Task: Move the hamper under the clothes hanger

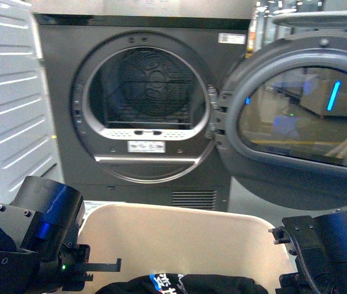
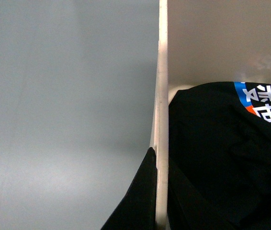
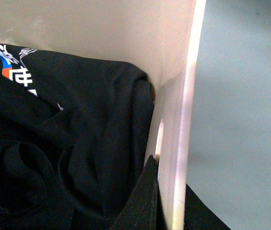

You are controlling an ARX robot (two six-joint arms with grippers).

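The beige hamper stands low in the front view, right before the dryer. Black clothes with blue and white print lie inside it. My left gripper is shut on the hamper's left wall, one finger outside, one inside. My right gripper is shut on the hamper's right wall the same way, next to a slot handle. Both arms show at the front view's bottom corners: the left arm and the right arm. The clothes hanger is out of view.
A dark grey dryer stands close ahead with its round door swung open to the right. A white ribbed panel stands at the left. Grey floor lies beside the hamper on both sides.
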